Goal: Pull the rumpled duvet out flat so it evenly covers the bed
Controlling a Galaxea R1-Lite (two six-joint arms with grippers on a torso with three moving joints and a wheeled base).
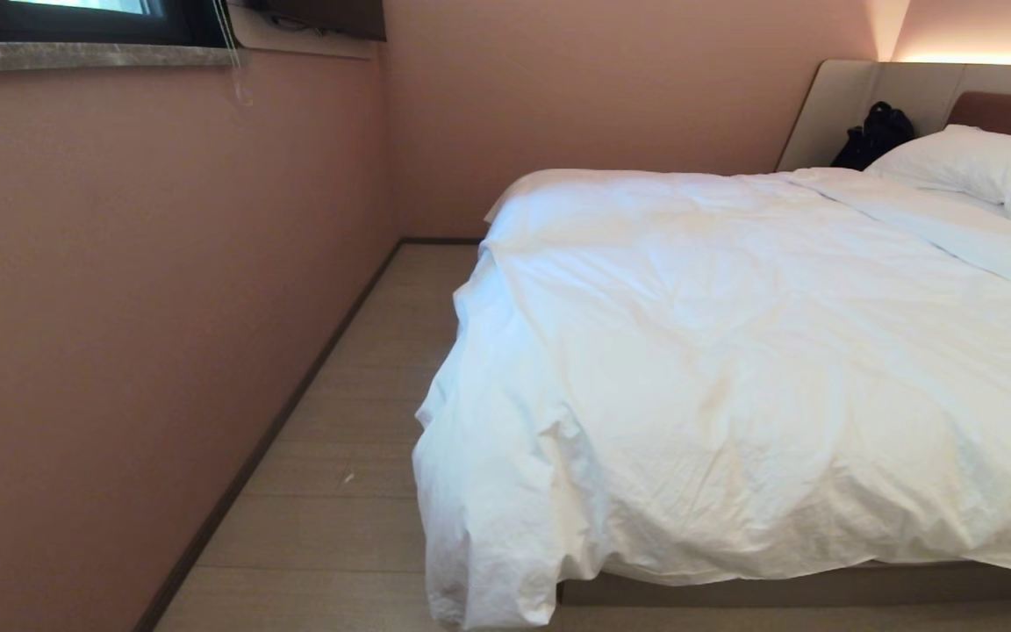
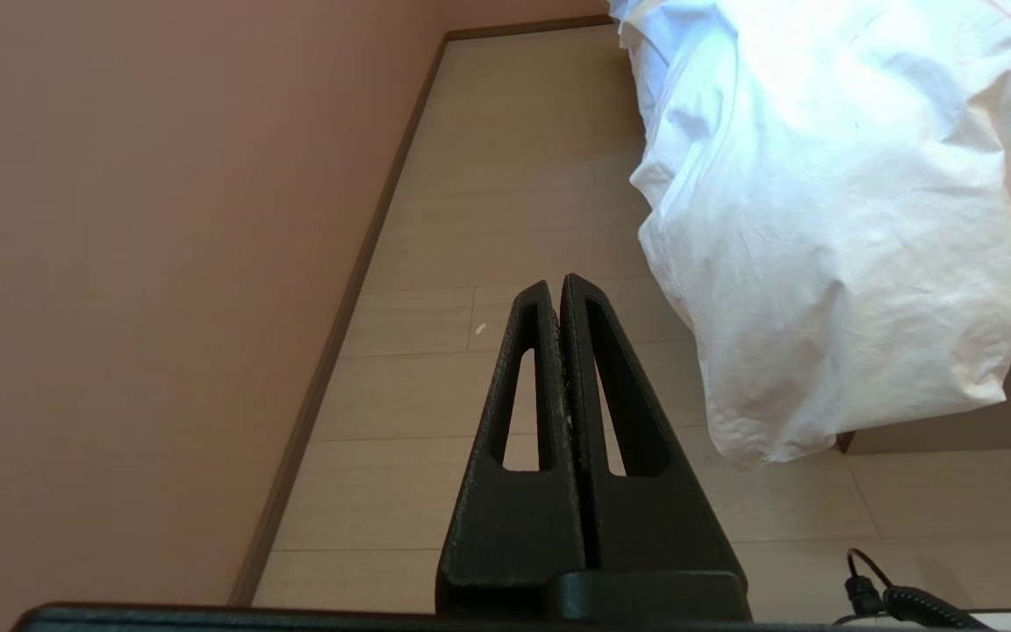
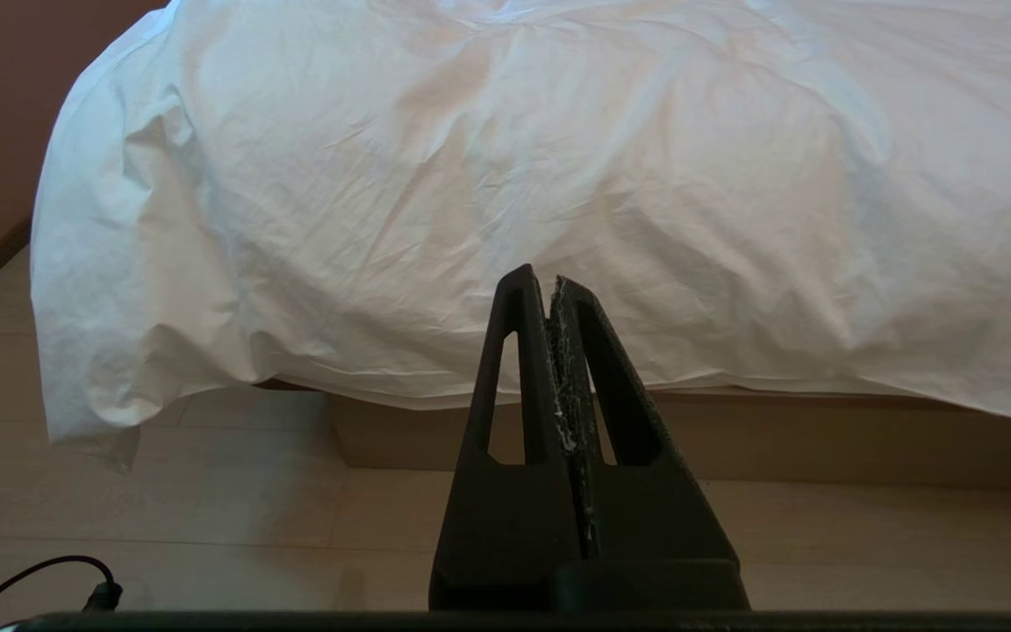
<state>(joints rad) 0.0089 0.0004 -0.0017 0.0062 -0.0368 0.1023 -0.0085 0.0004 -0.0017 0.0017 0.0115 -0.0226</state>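
A wrinkled white duvet [image 1: 734, 351] lies spread over the bed, whose brown base [image 1: 821, 586] shows under its near edge. One corner of the duvet [image 1: 479, 562] hangs down over the bed's near left corner almost to the floor. Neither arm appears in the head view. My left gripper [image 2: 555, 283] is shut and empty above the floor, beside that hanging duvet [image 2: 821, 219] corner. The right gripper [image 3: 541, 276] is shut and empty, held short of the bed's near long side, pointing at the duvet [image 3: 558, 158] edge over the base [image 3: 821, 439].
A pink wall [image 1: 119, 307] with a dark skirting runs along the left, leaving a narrow aisle of pale wood floor [image 1: 339, 439] beside the bed. A white pillow [image 1: 979, 167] and a black bag [image 1: 874, 132] sit by the headboard [image 1: 1006, 114]. A black cable [image 2: 892, 597] lies near me.
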